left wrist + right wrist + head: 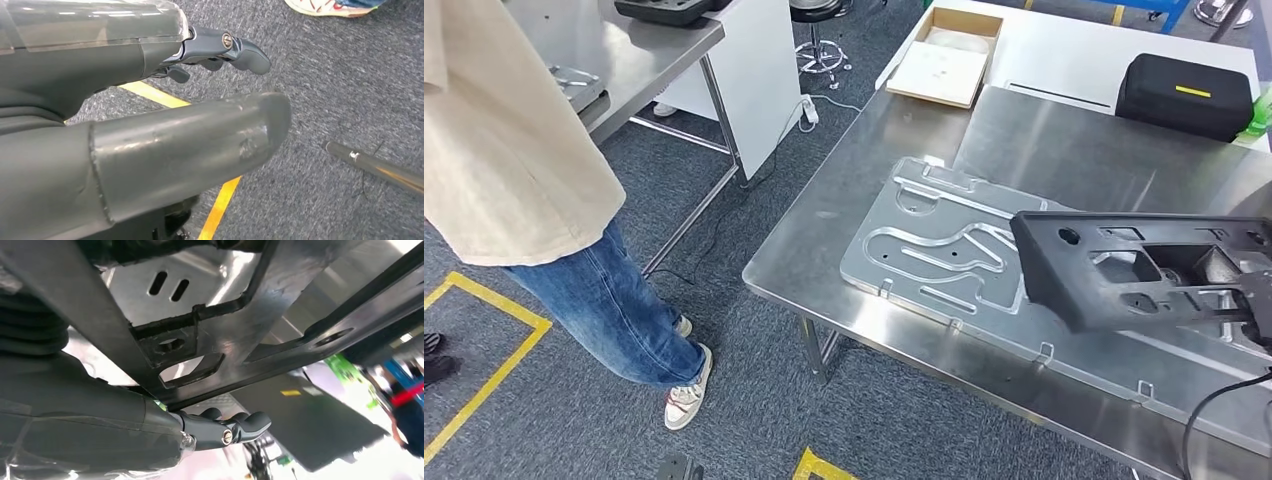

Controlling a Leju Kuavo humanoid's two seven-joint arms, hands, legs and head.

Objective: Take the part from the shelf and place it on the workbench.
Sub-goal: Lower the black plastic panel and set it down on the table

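A long black plastic part hangs tilted just above the right side of the steel workbench, over a pressed silver metal plate lying flat there. In the right wrist view my right hand sits under the black part and holds it, its dark fingers open and nearly straight. My left hand hangs over grey carpet with its thumb and fingers apart and nothing in it.
A person in a beige top and jeans stands left of the bench. Behind them is another steel table. A black case and a cardboard box sit at the bench's far side. Yellow tape marks the floor.
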